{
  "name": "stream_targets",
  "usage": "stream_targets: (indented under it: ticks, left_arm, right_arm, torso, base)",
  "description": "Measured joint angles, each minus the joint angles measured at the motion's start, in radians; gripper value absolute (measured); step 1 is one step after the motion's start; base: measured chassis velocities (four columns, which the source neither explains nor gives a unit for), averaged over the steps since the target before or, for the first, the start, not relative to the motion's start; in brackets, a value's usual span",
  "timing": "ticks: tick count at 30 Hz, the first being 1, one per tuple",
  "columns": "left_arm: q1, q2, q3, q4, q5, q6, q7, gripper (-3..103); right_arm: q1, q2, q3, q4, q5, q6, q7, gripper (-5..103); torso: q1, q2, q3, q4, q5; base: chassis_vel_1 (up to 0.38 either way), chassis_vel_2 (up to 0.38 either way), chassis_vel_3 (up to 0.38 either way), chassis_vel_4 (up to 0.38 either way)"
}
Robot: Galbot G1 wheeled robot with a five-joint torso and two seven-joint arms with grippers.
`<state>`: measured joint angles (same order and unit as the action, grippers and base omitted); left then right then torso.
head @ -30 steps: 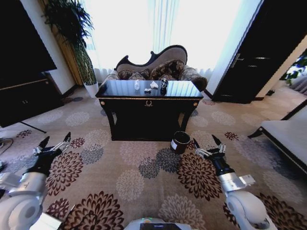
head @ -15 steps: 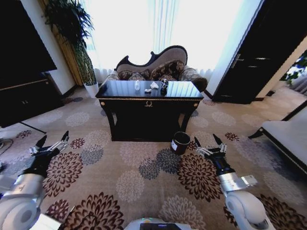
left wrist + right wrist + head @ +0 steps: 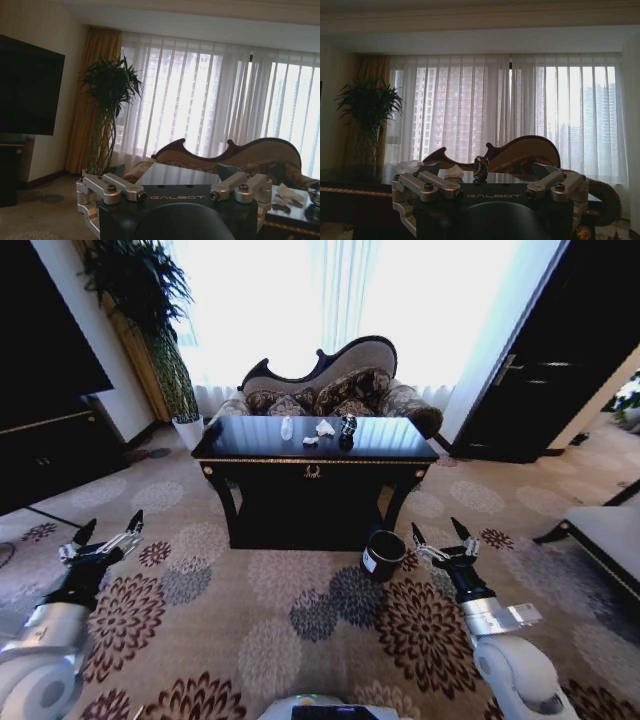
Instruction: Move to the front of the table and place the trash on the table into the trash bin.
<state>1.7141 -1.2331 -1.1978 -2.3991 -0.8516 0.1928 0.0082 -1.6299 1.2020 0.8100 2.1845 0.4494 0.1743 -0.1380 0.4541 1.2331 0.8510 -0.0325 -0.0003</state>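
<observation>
The glossy black table (image 3: 390, 443) stands ahead at the middle of the head view. On its top lies the trash: a clear bottle (image 3: 287, 428), a crumpled white tissue (image 3: 325, 427), a small white scrap (image 3: 309, 440) and a dark can (image 3: 348, 426). The black trash bin (image 3: 383, 555) with a white label sits on the carpet by the table's front right leg. My left gripper (image 3: 108, 528) hangs open low at the left. My right gripper (image 3: 437, 532) is open just right of the bin. The right wrist view shows the can (image 3: 481, 169) and tissue (image 3: 454, 172) beyond the open right gripper (image 3: 492, 176).
A carved sofa (image 3: 330, 380) stands behind the table before bright curtains. A potted plant (image 3: 165, 330) is at the back left, a black cabinet (image 3: 50, 445) along the left wall, a dark door (image 3: 555, 370) at the right, and a bench (image 3: 605, 535) at the right edge.
The whole view has shifted: the table and bin appear slightly larger and lower, so the camera has moved toward them. Both arms keep the same spread, open pose.
</observation>
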Motion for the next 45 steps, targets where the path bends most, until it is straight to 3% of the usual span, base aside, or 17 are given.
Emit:
stream_targets:
  ticks: [22,45]
  left_arm:
    - [0.005,-0.020,-0.001,-0.029,-0.024,-0.002,0.003,100]
    - [0.005,-0.023,0.002,-0.023,-0.016,-0.003,0.007,100]
  right_arm:
    - [0.006,-0.004,-0.003,-0.003,0.004,0.013,-0.001,100]
    - [0.006,0.000,-0.003,0.005,0.002,0.020,-0.017,100]
  torso:
    - [0.001,0.000,0.000,-0.0001,-0.0001]
    - [0.000,0.000,0.000,0.0000,0.0001]
  base:
    - [-0.326,0.327,0.338,-0.326]
    - [-0.032,0.029,0.024,-0.026]
